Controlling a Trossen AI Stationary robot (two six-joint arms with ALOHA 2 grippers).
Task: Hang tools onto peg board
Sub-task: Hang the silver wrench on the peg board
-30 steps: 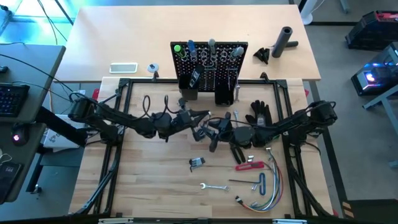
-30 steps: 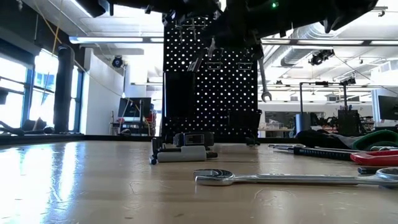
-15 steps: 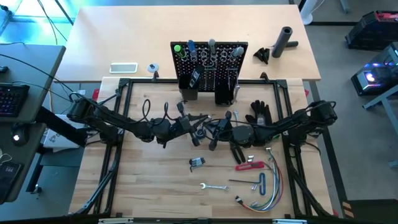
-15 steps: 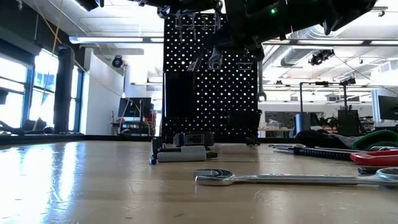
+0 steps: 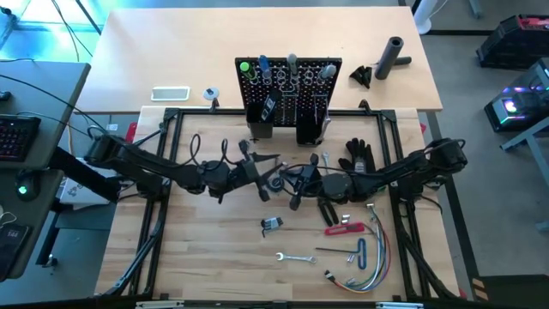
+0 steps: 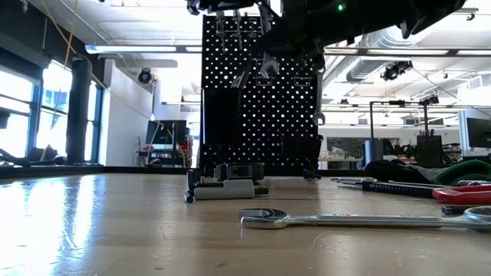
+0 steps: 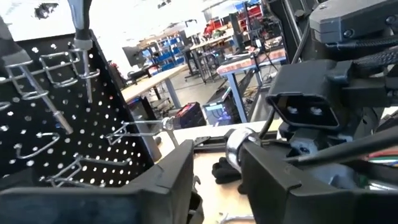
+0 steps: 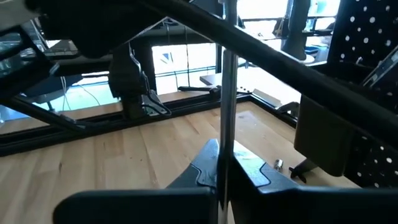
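Observation:
The black peg board [image 5: 289, 90] stands upright at the table's far middle, with several tools in its ring hooks. My two grippers meet in the air in front of it. My right gripper [image 5: 296, 177] is shut on a silver wrench [image 8: 229, 93], whose lower open end [image 6: 318, 116] hangs before the board. My left gripper [image 5: 273, 169] is open and points level. The wrench's round end [image 7: 239, 142] shows in the gap between its fingers. Whether they touch it, I cannot tell. My right gripper pinches the wrench's shaft [image 8: 227, 158] between its two fingers, which come level from the table's right and lie across the shaft. The wrench stands about upright, lifted clear of the table, one end above the fingers and one hanging below them.
On the near table lie a silver wrench [image 5: 296, 257], a small black-and-silver tool [image 5: 272, 224], a red-handled tool [image 5: 347, 228], hex keys [image 5: 360, 251] and coloured wires [image 5: 379, 257]. A black glove [image 5: 358, 154] lies right of the board, a black cylinder [image 5: 393, 56] at far right.
My left gripper has drawn back a little toward the table's left edge and risen slightly. My right gripper has stayed in place with the wrench. The wrench's hanging lower end has swung a little toward the table's right.

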